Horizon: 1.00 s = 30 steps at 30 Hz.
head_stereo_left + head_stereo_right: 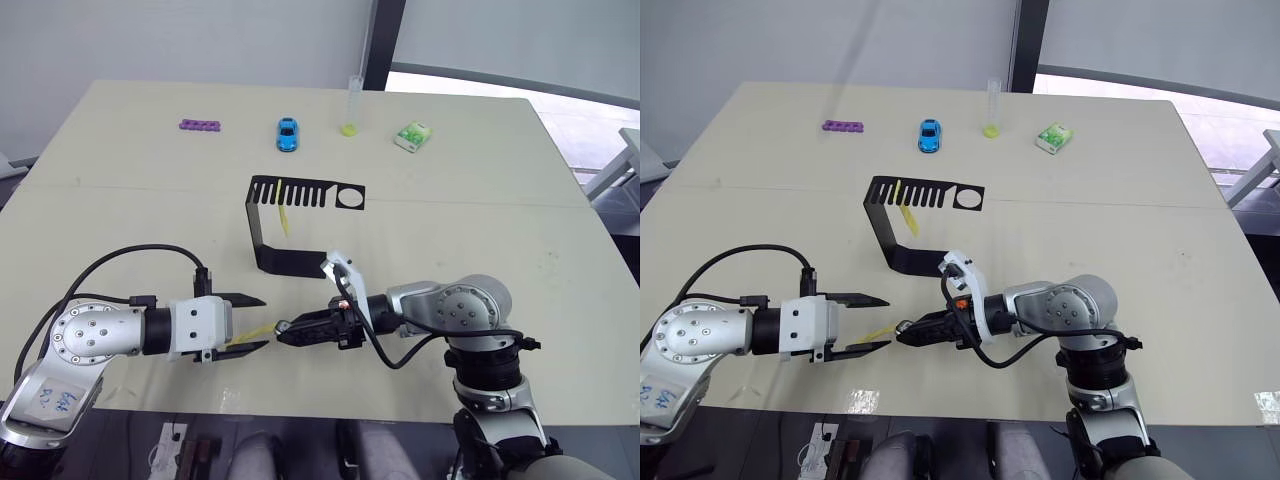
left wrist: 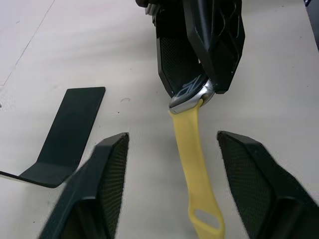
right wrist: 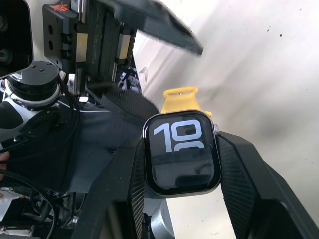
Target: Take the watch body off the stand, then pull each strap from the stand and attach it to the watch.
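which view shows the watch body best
The right wrist view: the watch body faces the camera between the right gripper's fingers, white digits readable. The left wrist view shows its edge, where a yellow strap joins it. In the head views it is too small to tell.

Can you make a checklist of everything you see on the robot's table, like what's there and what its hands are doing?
Surface: pale table, one seam across it.
Job's things: watch body held by the right gripper; one yellow strap already joined to it; second yellow strap hangs from the black stand.
Clutter: purple block strip, blue toy car, clear tube with yellow bottom, green-white packet, all along the far edge.
Grippers: right shut on the watch body; left gripper open, one finger on each side of the joined strap.
Cables: black cable loops over the left arm; another under the right arm.
Surroundings: grey wall, dark post behind the table.
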Tool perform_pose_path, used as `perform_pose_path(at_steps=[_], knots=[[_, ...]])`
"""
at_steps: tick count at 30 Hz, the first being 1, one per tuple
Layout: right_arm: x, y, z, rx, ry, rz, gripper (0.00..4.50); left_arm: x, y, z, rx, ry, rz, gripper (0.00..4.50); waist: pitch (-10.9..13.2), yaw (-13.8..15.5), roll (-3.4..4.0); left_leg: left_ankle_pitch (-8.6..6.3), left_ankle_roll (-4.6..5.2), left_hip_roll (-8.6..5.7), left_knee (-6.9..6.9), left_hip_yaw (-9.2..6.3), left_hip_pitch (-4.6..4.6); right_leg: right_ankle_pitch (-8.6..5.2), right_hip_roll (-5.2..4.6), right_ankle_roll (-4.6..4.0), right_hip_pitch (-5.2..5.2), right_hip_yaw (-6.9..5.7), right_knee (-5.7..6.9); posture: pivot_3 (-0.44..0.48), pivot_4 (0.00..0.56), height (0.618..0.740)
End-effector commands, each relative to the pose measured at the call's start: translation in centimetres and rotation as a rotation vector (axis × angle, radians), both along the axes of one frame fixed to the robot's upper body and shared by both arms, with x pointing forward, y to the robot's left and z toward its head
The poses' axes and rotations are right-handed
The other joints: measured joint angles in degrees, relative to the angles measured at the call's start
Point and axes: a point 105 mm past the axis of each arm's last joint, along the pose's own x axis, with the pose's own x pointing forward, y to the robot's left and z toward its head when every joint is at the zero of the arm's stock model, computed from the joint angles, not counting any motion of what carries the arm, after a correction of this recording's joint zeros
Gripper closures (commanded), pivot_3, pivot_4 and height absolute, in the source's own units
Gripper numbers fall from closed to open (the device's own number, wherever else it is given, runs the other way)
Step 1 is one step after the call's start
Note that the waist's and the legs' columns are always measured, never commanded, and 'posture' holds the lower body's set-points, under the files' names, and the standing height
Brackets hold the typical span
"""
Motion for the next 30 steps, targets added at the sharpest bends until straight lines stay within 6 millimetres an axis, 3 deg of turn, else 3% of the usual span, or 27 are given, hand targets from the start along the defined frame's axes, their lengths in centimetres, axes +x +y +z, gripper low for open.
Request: perform_pose_path(at_steps=[1, 3, 4, 30], knots=[[-0.2, 0.1, 1.0, 0.033, -0.033, 0.013, 2.92, -0.2, -0.7, 0.3, -0.014, -0.023, -0.021, 3.55, 0.0, 0.01, 0.0, 0.0, 0.0, 0.0, 0.0, 0.0, 0.0, 0.0, 0.0, 0.0, 0.0, 0.0, 0.0, 0.0, 0.15, 0.74], [-0.2, 0.2, 1.0, 0.033, -0.03, 0.012, 2.92, -0.2, -1.0, 0.3, -0.022, -0.024, -0.021, 4.46, 0.0, 0.03, 0.0, 0.0, 0.0, 0.0, 0.0, 0.0, 0.0, 0.0, 0.0, 0.0, 0.0, 0.0, 0.0, 0.0, 0.15, 0.74], [-0.2, 0.2, 1.0, 0.034, -0.027, 0.009, 2.92, -0.2, -1.1, 0.3, -0.026, -0.022, -0.023, 4.5, 0.0, 0.02, 0.0, 0.0, 0.0, 0.0, 0.0, 0.0, -0.01, 0.0, 0.0, 0.0, 0.0, 0.0, 0.0, 0.0, 0.15, 0.74], [0.0, 0.2, 0.5, 0.01, 0.005, -0.018, 2.92, -1.0, -2.2, 0.7, -0.055, -0.028, -0.041, 4.5, 0.0, 0.01, 0.0, 0.0, 0.0, 0.0, -0.02, 0.0, -0.01, 0.0, 0.0, 0.0, 0.0, 0.01, -0.05, 0.0, 0.15, 0.74]])
